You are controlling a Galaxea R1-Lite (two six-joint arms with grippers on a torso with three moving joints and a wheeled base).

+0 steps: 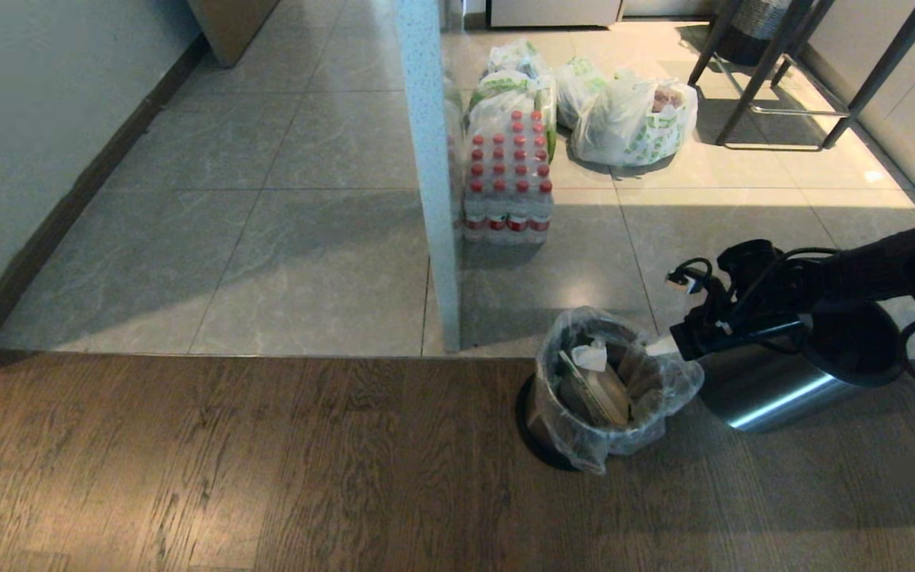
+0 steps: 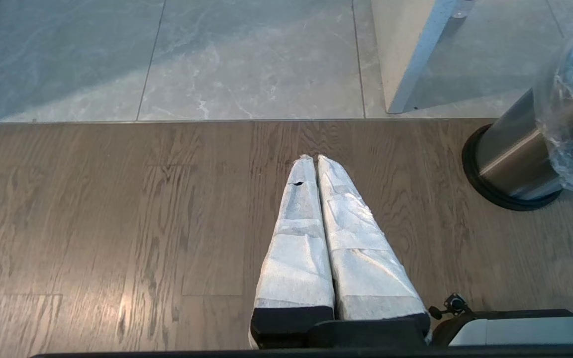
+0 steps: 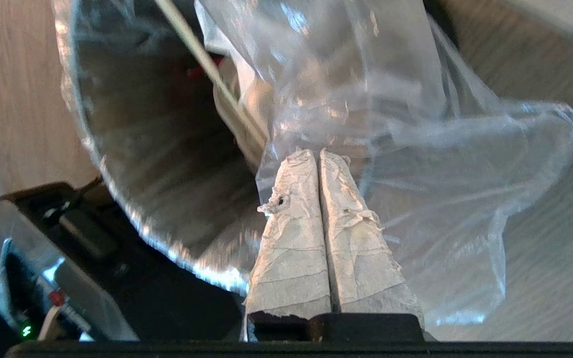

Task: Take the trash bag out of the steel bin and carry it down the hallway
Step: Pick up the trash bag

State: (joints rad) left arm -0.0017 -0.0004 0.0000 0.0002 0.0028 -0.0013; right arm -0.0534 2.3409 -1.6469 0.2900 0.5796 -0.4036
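The steel bin [image 1: 538, 419] stands on the wood floor at the edge of the tiles, also seen in the left wrist view [image 2: 510, 154]. The clear trash bag [image 1: 668, 389] lines it, folded over the rim, with cardboard and paper inside. My right gripper [image 1: 662, 347] reaches in from the right at the bin's right rim. In the right wrist view it [image 3: 317, 151] is shut, its fingertips over the stretched film of the bag [image 3: 465, 149]. My left gripper [image 2: 316, 158] is shut and empty, hanging over the wood floor left of the bin. The tiled hallway [image 1: 306, 238] runs ahead on the left.
A white partition edge [image 1: 430, 159] stands just behind the bin. A pack of water bottles [image 1: 509, 187] and white grocery bags [image 1: 632, 119] sit on the tiles beyond. A second steel vessel with a black rim [image 1: 775, 389] lies under my right arm. Stool legs [image 1: 783, 71] at back right.
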